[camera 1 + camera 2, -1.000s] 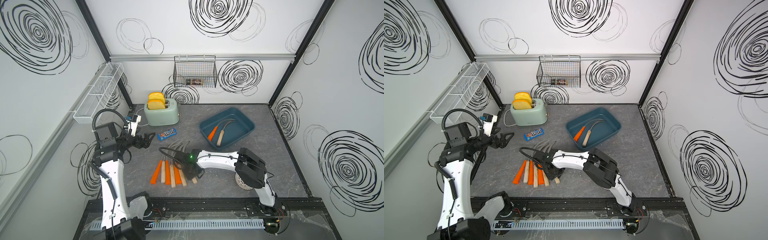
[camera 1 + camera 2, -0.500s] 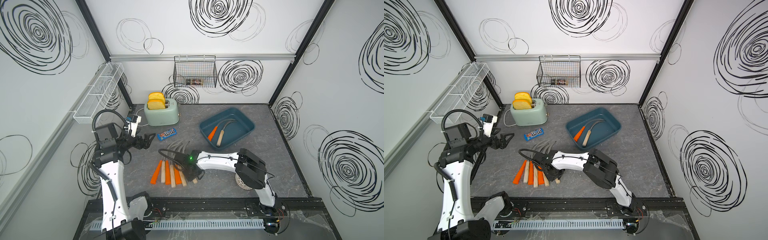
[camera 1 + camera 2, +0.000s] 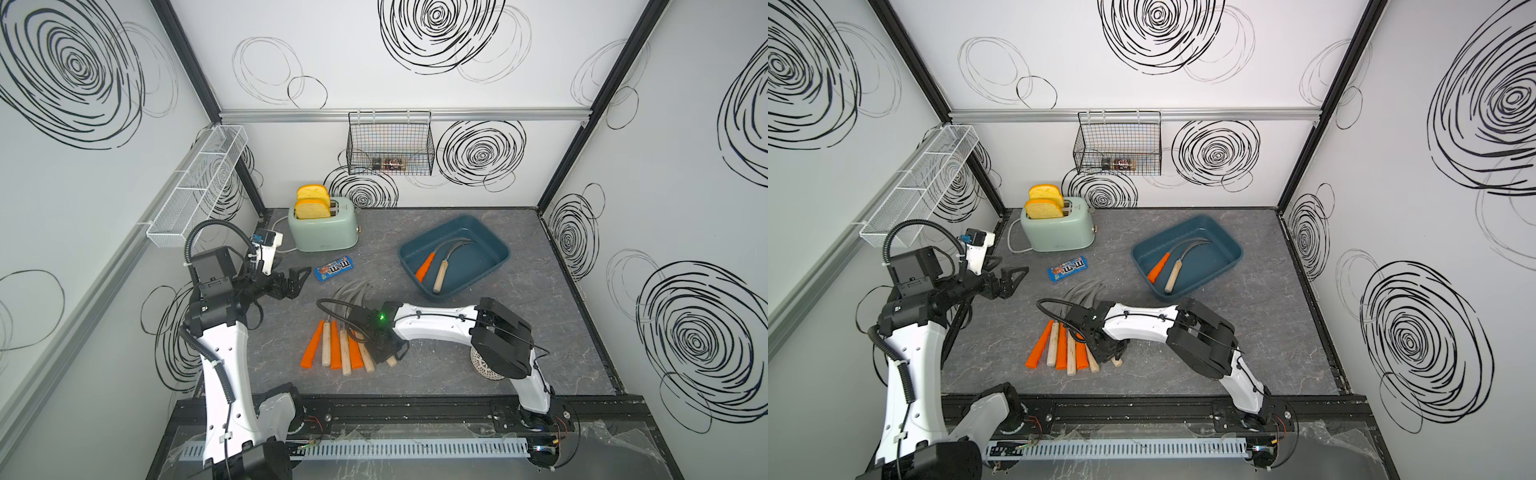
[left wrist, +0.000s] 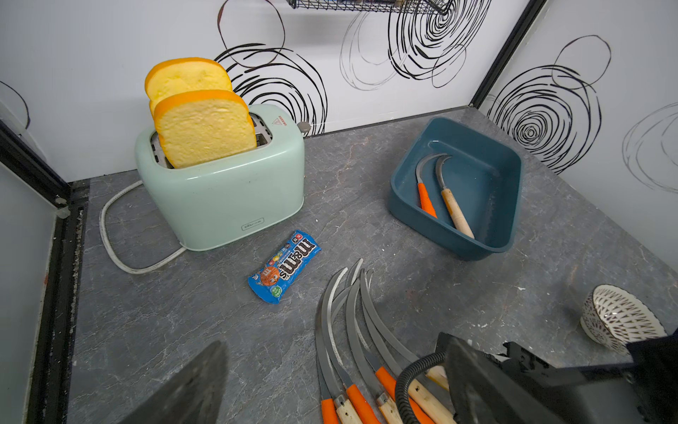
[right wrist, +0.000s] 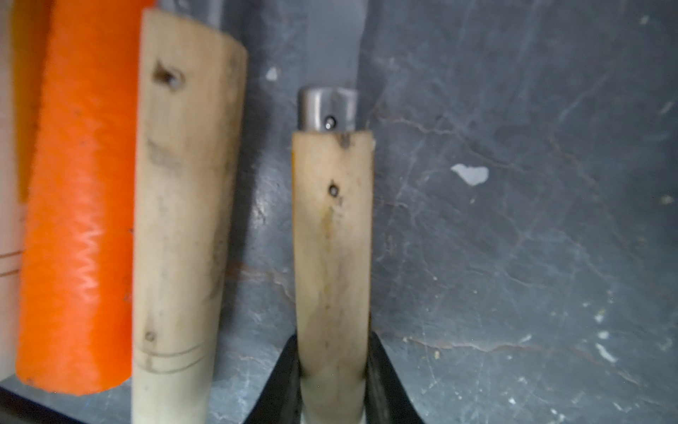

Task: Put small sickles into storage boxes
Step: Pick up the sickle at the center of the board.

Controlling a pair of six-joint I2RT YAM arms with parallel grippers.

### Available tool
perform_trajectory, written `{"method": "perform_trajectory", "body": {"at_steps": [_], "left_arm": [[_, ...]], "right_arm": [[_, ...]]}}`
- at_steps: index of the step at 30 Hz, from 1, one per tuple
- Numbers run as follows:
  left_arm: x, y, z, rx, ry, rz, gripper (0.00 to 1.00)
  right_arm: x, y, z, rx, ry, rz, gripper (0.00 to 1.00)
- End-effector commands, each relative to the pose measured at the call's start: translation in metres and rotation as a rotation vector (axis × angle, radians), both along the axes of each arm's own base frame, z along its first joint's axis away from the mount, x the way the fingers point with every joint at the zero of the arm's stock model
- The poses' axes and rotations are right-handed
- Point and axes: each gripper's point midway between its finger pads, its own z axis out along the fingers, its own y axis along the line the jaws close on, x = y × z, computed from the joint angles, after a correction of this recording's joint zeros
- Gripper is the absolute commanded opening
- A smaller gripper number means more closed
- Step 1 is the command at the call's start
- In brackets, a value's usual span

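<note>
The right gripper (image 5: pixel 332 378), clamped on a small sickle's pale wooden handle (image 5: pixel 332 238), should rise straight, sparing the twin handle (image 5: pixel 183 220) beside it.

Teal storage box (image 3: pixel 478 259), mint toaster (image 3: pixel 324 235), orange- and pale-handled sickles (image 3: pixel 335 347).

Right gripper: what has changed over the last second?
Right gripper shut its jaws on the end sickle's wooden handle; the arm barely moved. Left gripper stayed open; the other sickles and the tray are unchanged.
</note>
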Motion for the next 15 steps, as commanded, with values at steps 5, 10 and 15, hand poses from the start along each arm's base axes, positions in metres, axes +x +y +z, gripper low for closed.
{"method": "perform_trajectory", "body": {"at_steps": [5, 10, 15], "left_arm": [[-0.001, -0.005, 0.006, 0.004, -0.029, -0.025, 0.96], [0.000, -0.004, 0.007, 0.006, -0.032, -0.023, 0.96], [0.001, -0.004, 0.006, -0.001, -0.032, -0.020, 0.96]], "right_arm": [[-0.001, -0.015, -0.012, -0.033, 0.029, -0.026, 0.09], [0.001, -0.018, -0.007, -0.017, 0.025, -0.034, 0.01], [0.002, -0.020, -0.003, -0.006, 0.034, -0.034, 0.00]]}}
